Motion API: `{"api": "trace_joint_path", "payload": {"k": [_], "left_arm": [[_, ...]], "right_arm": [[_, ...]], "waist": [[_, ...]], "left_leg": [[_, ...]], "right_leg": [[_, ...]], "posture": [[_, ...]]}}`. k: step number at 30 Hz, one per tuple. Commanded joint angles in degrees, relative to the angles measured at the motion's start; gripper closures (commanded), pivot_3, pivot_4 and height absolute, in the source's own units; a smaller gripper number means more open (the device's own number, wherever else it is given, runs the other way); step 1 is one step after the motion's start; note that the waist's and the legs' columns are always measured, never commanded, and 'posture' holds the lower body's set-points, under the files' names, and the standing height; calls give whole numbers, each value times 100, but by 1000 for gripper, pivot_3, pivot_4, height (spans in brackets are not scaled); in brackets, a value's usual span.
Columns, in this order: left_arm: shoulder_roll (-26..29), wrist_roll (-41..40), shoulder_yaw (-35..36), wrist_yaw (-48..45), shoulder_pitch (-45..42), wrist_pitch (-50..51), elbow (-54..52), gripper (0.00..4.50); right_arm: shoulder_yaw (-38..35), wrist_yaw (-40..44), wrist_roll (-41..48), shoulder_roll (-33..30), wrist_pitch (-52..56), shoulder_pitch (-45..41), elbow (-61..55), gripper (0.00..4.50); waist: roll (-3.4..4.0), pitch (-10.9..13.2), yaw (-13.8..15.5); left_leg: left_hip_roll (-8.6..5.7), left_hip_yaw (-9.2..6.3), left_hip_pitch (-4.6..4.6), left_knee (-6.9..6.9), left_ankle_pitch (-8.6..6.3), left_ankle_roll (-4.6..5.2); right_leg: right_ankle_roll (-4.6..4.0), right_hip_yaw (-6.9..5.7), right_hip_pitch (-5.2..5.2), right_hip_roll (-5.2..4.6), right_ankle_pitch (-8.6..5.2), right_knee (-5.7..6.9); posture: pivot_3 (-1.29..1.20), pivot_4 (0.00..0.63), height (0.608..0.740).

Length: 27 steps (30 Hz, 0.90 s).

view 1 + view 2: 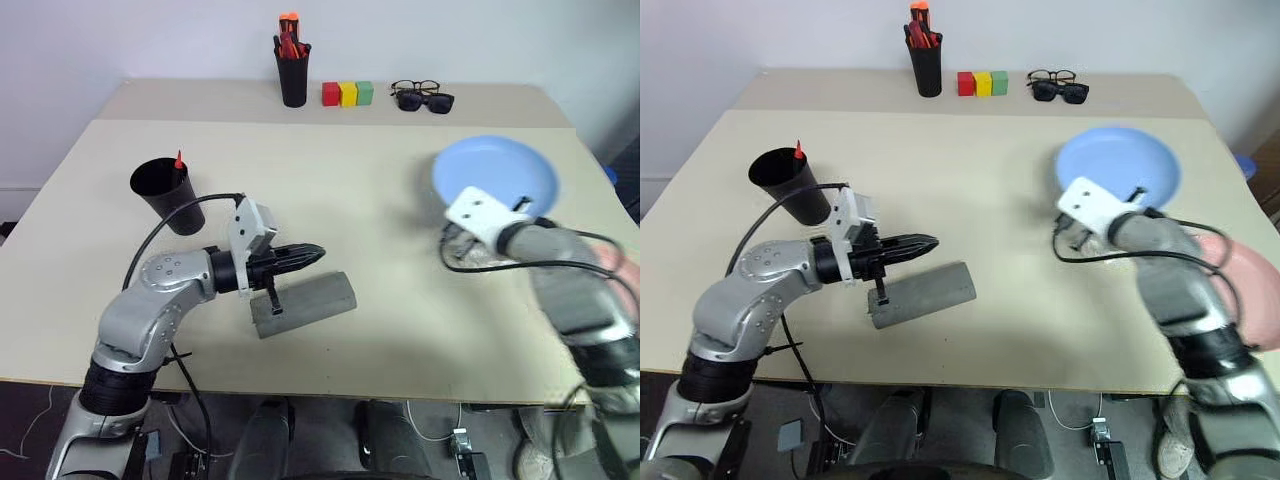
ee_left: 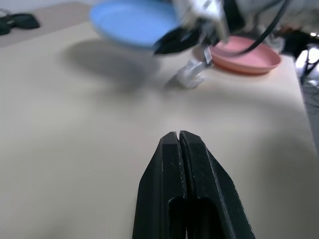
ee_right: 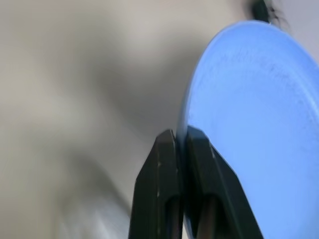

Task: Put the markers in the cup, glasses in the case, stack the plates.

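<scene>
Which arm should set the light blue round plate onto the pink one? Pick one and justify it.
Right. The right gripper is already shut on the rim of the light blue round plate, which is lifted off the table, and the pink round plate lies on that same side. The left gripper hovers shut over the grey oblong case.

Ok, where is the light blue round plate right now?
The light blue round plate is lifted off the beige table on the robot's right, its rim pinched in the right gripper, with the pink plate lying just nearer the table's right edge.
</scene>
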Motion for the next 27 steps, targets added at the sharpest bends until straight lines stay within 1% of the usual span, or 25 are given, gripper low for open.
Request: {"api": "trace_joint_path", "payload": {"k": [1,2,4,5,7,9,10,11,14,17,24,25,26,27], "left_arm": [[-188,60,-230,-220,-322,-360,390,4500],[-257,104,-294,-268,-413,-463,566,4500],[-353,210,-407,-317,-541,-622,849,4500],[-393,259,-458,-361,-589,-710,962,4500],[-455,321,-517,-409,-653,-830,1101,4500],[-482,343,-527,-426,-695,-880,1175,4500],[-490,353,-523,-430,-708,-896,1196,4500],[-486,359,-508,-440,-703,-913,1209,4500],[-450,374,-468,-442,-623,-945,1151,4500],[-406,358,-417,-379,-531,-907,1040,4500],[-332,288,-328,-192,-305,-805,743,4500],[-341,290,-328,-156,-287,-787,710,4500],[-347,293,-328,-124,-270,-762,686,4500],[-337,299,-322,-113,-239,-767,674,4500]], "right_arm": [[-1143,427,61,-394,779,958,-1063,4443],[-1427,521,30,-461,928,1330,-1241,4443],[-1774,633,107,-441,1151,1786,-1437,4443],[-1844,649,137,-411,1166,1953,-1467,4175],[-1846,607,128,-392,1064,2191,-1481,3547],[-1728,527,117,-359,906,2303,-1519,2593],[-1649,501,158,-305,832,2295,-1545,2043],[-1493,436,187,-220,697,2230,-1554,1621],[-900,225,233,91,403,1868,-1350,1621],[-365,-58,71,321,1,1509,-743,1621],[229,-700,-221,679,-921,658,859,1621],[224,-727,-200,707,-969,604,970,2190],[205,-753,-180,728,-1014,560,1058,2434],[235,-732,-187,701,-1069,538,1099,3000]], "waist": [[2,-1,-10],[2,-2,-22],[6,-4,-57],[6,-4,-106],[9,-6,-168],[10,-6,-179],[10,-6,-179],[10,-6,-175],[10,-6,-171],[10,-6,-156],[10,-6,-145],[10,-6,-143],[10,-6,-142],[10,-6,-141]], "left_leg": [[0,1,3,0,0,1],[1,1,5,1,0,1],[2,4,11,2,0,1],[2,5,13,2,0,1],[4,8,18,3,0,1],[7,7,22,2,0,1],[8,7,23,2,0,1],[8,6,23,2,0,1],[8,5,22,4,0,1],[7,3,21,4,0,1],[4,3,19,4,0,0],[4,2,19,3,0,0],[4,2,19,2,0,0],[4,1,20,1,0,0]], "right_leg": [[0,0,3,1,0,2],[0,0,4,0,0,2],[-1,2,9,2,-1,2],[-1,2,11,1,-1,2],[-1,4,13,2,-1,3],[-1,4,16,4,-1,4],[-2,4,17,5,-1,4],[-2,4,17,6,-1,5],[-1,4,20,5,-1,3],[-1,3,21,5,-1,2],[0,3,21,1,-1,0],[0,3,20,2,-1,0],[0,3,19,2,-1,2],[-1,3,19,2,-1,4]], "posture": [[0,150,740],[0,150,740],[0,150,740],[0,150,740],[0,150,740],[0,150,740],[0,150,740],[0,150,740],[0,150,740],[0,150,740],[0,150,740],[0,150,740],[0,150,740],[0,150,740]]}}
